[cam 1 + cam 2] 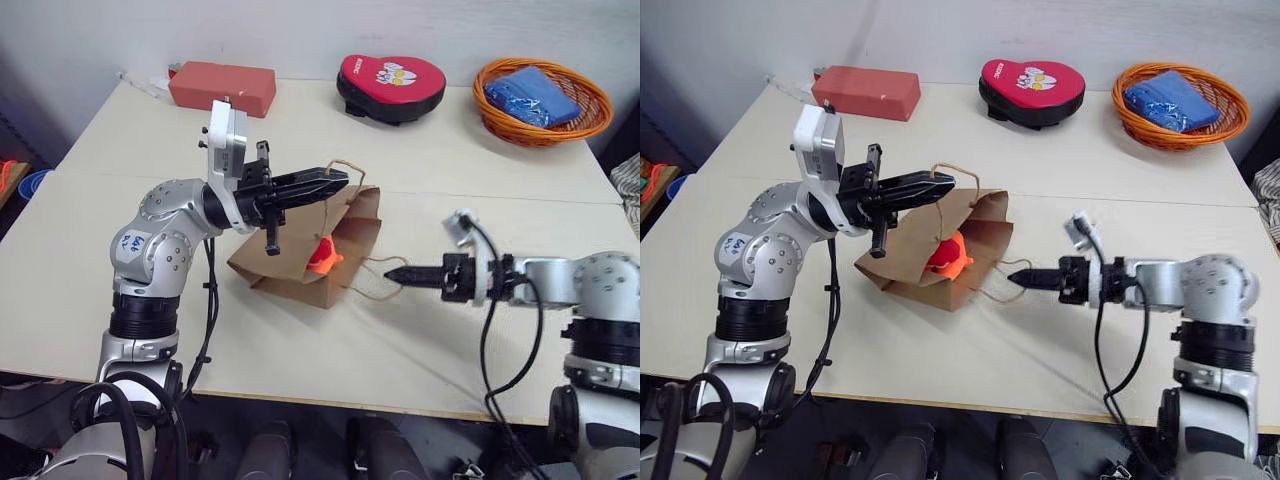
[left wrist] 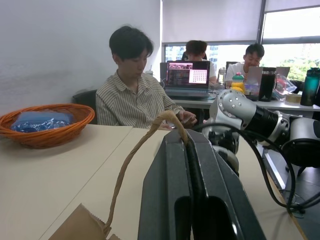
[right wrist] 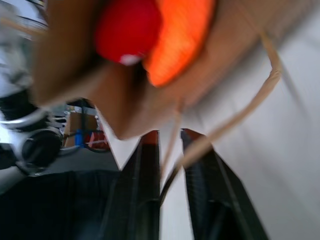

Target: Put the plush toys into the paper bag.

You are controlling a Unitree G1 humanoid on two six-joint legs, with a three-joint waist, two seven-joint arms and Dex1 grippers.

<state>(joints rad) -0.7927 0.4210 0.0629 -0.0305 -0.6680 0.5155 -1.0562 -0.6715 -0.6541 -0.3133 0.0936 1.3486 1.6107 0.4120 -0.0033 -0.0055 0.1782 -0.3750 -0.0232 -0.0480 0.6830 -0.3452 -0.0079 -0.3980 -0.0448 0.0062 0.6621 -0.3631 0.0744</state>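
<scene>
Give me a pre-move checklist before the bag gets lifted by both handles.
1. Left claw shut on the upper cord handle: ok.
2. Right claw gripping the lower cord handle: cannot tell; the cord runs between its fingers, which stand a little apart in the wrist view.
3. Orange plush toy inside the paper bag: ok, at the mouth.
4. Red plush toy inside: ok.
5. Bag upright: not ok, it lies tilted on the table.
</scene>
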